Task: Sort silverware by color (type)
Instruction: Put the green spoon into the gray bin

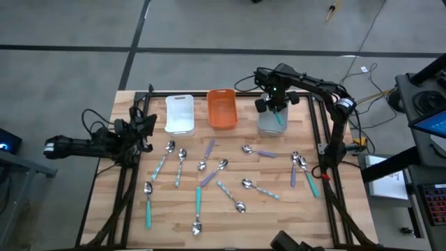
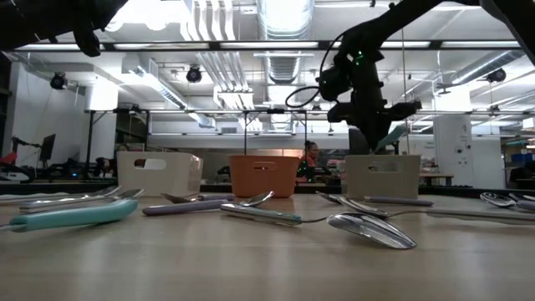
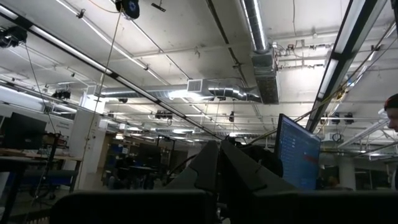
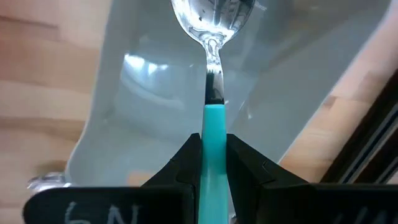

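My right gripper (image 1: 277, 106) hovers over the grey bin (image 1: 268, 125) at the table's far side, shut on a teal-handled spoon (image 4: 213, 118). The spoon's shiny bowl (image 4: 211, 15) points down into the bin. In the low view the gripper (image 2: 368, 113) is above the bin (image 2: 382, 176), and the teal handle end (image 2: 394, 134) sticks out beside it. Several spoons with teal, purple and pale-blue handles lie flat across the table (image 1: 197, 199). My left gripper (image 1: 143, 129) rests at the table's left edge, shut, touching nothing. My right gripper pinches the teal spoon's handle (image 4: 213, 127) between its two fingers, a short way behind where the handle meets the metal neck. The fingers come from above, lying along the spoon. The spoon is lifted clear, tilted, with its bowl lowest over the bin's inside.
A white bin (image 1: 180, 113) and an orange bin (image 1: 221, 109) stand left of the grey one along the far edge. Loose spoons are spread from the table's middle to its near edge (image 2: 372, 227). Black frame rails (image 1: 327, 150) run along both sides of the table.
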Robot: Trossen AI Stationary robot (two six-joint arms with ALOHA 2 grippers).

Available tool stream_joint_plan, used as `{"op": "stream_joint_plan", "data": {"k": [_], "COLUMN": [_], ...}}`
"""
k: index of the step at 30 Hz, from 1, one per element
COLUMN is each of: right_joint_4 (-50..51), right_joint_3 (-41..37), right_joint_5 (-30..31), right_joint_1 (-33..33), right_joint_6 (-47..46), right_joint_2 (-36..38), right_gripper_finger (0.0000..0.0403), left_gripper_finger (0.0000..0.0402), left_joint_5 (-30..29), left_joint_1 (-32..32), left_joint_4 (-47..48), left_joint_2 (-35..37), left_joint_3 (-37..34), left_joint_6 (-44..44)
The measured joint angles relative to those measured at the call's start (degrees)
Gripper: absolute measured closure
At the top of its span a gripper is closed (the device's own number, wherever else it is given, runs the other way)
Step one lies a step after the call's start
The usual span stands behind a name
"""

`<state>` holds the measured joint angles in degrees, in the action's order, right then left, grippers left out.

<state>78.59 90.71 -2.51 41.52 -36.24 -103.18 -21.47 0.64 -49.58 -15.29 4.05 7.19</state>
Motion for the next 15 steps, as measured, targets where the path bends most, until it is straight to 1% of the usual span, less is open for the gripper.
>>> {"op": "stream_joint_plan", "data": {"k": [6,15], "right_joint_4": [-2.28,-5.79], "right_joint_3": [-0.99,-4.16], "right_joint_5": [0.24,2.79], "right_joint_1": [0.00,-0.26], "right_joint_6": [-1.63,-2.89], "right_joint_2": [0.02,0.02], "right_gripper_finger": [0.0362,0.0362], "left_gripper_finger": [0.0402,0.0402], "left_joint_5": [0.00,0.00], "left_joint_1": [0.00,0.00], "left_joint_4": [-0.02,-0.07], "left_joint_2": [0.00,0.00], "left_joint_3": [0.00,0.00], "left_joint_6": [0.01,-0.01]}}
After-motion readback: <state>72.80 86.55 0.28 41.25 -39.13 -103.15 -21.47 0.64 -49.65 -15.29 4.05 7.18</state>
